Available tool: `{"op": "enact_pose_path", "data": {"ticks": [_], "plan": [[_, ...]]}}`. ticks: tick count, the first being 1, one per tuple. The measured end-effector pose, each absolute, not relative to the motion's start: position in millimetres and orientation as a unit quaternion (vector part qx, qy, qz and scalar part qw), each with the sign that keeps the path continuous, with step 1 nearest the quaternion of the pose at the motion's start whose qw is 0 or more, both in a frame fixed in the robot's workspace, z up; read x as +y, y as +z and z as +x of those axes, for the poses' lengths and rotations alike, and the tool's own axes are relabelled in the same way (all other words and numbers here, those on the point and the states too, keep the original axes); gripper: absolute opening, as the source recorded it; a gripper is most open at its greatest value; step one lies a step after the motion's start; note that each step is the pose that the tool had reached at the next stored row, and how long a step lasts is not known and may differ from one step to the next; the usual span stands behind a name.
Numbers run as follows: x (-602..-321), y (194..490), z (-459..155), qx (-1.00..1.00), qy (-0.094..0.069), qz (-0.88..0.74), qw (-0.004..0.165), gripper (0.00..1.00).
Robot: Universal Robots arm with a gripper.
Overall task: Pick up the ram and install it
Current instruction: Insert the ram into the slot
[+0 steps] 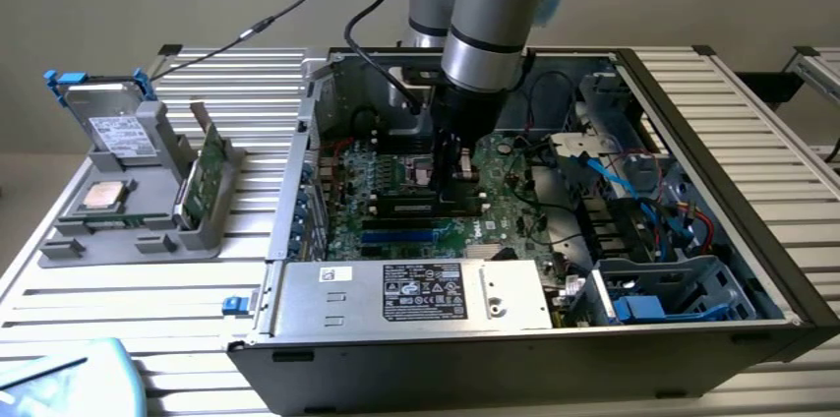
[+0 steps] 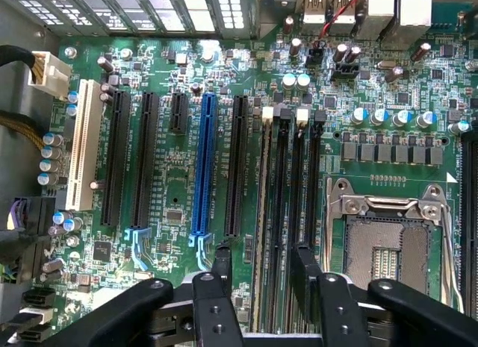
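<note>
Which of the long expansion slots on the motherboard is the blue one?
The blue slot is fourth counting from the white slot; the long slots beside it are black.

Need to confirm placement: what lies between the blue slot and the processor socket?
Wrist view: a black expansion slot, then the memory slots, the ram apparently standing in the first.

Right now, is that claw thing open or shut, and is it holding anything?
Gripper: open, holding nothing, fingers either side of a ram stick standing in its motherboard slot.
</note>
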State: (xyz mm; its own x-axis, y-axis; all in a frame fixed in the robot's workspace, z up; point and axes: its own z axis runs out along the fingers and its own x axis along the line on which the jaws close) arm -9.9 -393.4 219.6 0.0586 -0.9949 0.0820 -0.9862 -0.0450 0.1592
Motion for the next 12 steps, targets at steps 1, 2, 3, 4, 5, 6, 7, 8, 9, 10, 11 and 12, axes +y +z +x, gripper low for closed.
{"op": "enact_pose_path", "data": {"ticks": [1, 2, 3, 4, 5, 6, 7, 8, 9, 10, 11, 12], "plan": [[-392, 221, -11, -0.686, -0.024, 0.722, 0.085, 0.46], [-391, 223, -13, -0.686, -0.023, 0.722, 0.084, 0.46], [-390, 225, -14, -0.686, -0.022, 0.722, 0.083, 0.46], [-389, 226, -16, -0.686, -0.021, 0.722, 0.082, 0.46], [-389, 228, -17, -0.686, -0.019, 0.723, 0.081, 0.46], [-389, 229, -19, -0.686, -0.018, 0.723, 0.079, 0.46], [-388, 230, -21, -0.687, -0.015, 0.723, 0.077, 0.46], [-388, 231, -22, -0.687, -0.013, 0.723, 0.075, 0.46], [-388, 232, -23, -0.687, -0.01, 0.723, 0.072, 0.46], [-388, 232, -24, -0.688, -0.007, 0.723, 0.07, 0.46], [-388, 232, -26, -0.688, -0.003, 0.723, 0.067, 0.46], [-388, 233, -27, -0.688, 0.0, 0.723, 0.064, 0.46]]}}
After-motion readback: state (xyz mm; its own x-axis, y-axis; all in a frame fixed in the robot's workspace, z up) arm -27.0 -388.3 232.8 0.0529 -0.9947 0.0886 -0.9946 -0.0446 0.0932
